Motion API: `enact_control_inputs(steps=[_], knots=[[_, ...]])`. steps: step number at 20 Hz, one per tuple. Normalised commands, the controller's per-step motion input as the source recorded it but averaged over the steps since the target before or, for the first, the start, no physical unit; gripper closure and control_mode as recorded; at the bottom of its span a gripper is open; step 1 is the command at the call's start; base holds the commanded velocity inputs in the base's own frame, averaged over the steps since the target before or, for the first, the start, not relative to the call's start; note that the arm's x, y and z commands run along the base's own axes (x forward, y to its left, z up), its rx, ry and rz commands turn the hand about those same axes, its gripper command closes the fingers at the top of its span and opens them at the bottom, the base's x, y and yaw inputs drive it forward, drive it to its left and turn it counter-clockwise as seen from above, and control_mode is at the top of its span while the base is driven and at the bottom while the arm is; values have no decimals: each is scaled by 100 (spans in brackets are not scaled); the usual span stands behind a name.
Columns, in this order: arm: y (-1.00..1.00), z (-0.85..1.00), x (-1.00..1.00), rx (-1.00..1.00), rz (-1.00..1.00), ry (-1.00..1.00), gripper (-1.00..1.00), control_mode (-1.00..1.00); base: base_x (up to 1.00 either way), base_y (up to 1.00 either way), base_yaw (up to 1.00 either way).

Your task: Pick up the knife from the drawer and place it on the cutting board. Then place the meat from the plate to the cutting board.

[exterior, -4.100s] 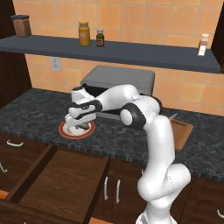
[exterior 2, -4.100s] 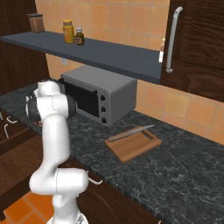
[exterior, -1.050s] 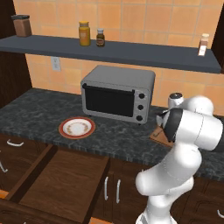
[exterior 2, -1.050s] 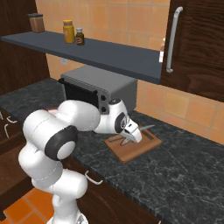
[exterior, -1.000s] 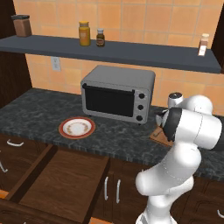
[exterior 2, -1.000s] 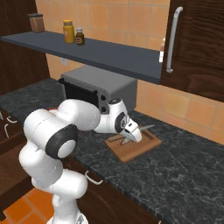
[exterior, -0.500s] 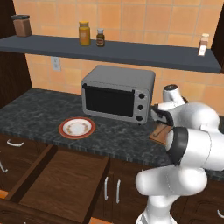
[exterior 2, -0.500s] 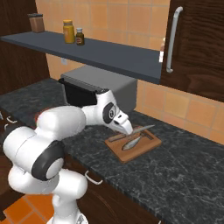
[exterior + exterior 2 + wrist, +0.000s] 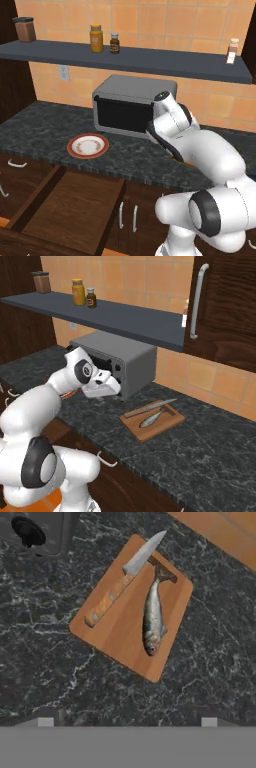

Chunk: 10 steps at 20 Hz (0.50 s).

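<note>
The cutting board (image 9: 125,632) lies on the dark counter, seen from above in the hand view. On it the knife (image 9: 120,582) rests with its tan handle toward one corner, and the meat (image 9: 152,614), a small grey fish, lies beside the blade. My gripper (image 9: 127,722) hovers to the left of the board, open, its fingertips (image 9: 46,722) wide apart with nothing between them. From the right base, the board (image 9: 167,426) carries the knife (image 9: 150,407) and the meat (image 9: 152,417), and my gripper (image 9: 101,396) hangs left of it near the microwave. The plate (image 9: 88,146) is bare. The drawer (image 9: 70,210) stands open.
A grey microwave (image 9: 132,105) stands at the back of the counter, close behind my hand. A shelf (image 9: 125,59) with jars runs above it. A dark wall cabinet (image 9: 220,306) with a long handle hangs at the right. Cabinet fronts lie under the counter.
My gripper has opened and let go of the meat, which now lies on the cutting board. The hand has risen and drawn back from the board toward the microwave.
</note>
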Motion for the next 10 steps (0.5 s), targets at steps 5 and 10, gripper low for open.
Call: enact_control_inputs(steps=[5,10], knots=[[100,31,-6,0,50,36,-100,-100,0,0,0],[97,-10,1,0,51,17,-100,-100,0,0,0]])
